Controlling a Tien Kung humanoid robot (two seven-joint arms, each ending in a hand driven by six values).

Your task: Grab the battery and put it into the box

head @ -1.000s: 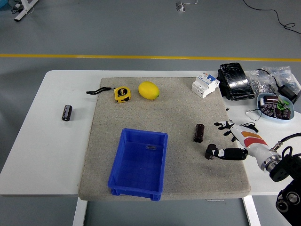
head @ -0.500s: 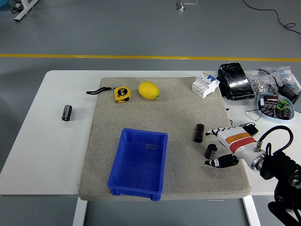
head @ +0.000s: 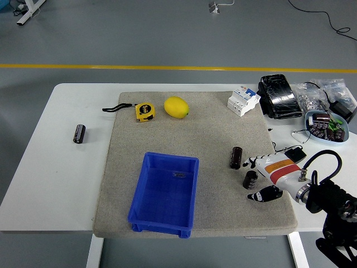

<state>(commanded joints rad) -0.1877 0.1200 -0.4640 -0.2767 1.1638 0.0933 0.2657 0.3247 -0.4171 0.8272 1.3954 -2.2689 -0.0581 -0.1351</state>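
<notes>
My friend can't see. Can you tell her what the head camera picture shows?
The robot's right hand reaches with spread fingers around a small battery on a grey mat, with another battery close by. An empty blue box sits to the left.

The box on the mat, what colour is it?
Blue: the box is solid blue, clearest in the head view.

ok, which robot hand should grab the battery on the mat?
Right. The right robot hand is already beside the two batteries on the mat, one upright, one by its fingers, which are open. No left arm is in view.
</notes>
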